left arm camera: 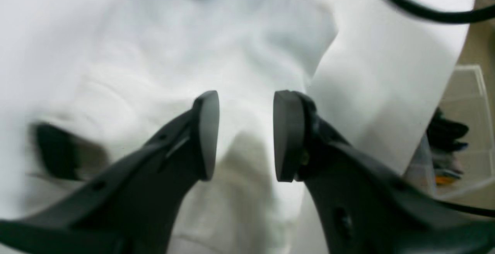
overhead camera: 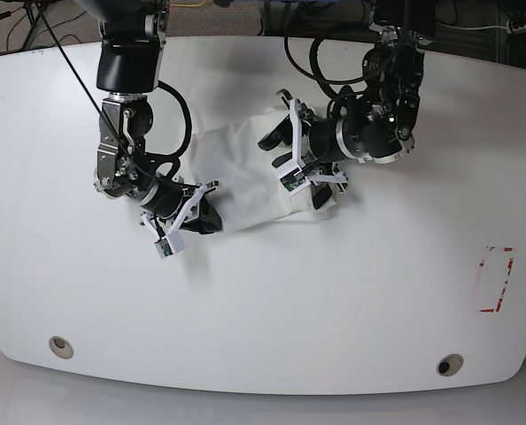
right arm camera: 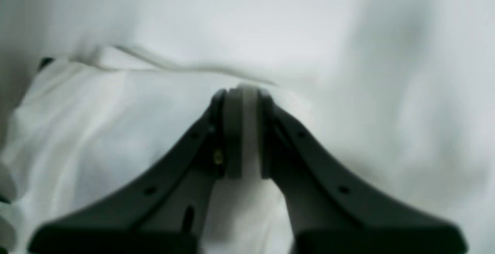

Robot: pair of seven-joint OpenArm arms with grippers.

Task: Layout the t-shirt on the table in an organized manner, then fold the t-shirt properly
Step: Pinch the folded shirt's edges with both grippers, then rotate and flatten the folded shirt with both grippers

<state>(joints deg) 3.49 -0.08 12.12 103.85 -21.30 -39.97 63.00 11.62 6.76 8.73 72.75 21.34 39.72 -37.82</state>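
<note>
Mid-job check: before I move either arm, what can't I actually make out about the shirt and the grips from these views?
- T-shirt print and tag: base view, bunched cloth and both arms cover it.
- Left hand: left wrist view, cloth lies between the parted pads, but blur hides whether they pinch it.
- Right hand: right wrist view, shut on cloth; which edge, blur hides.
- Table far edge: partly hidden by the arms.

Brown carpeted floor [overhead camera: 50, 22] shows beyond the far edge, crossed by dark cables [overhead camera: 15, 27]. A power strip [overhead camera: 522, 18], perhaps, lies at the far corner.
</note>
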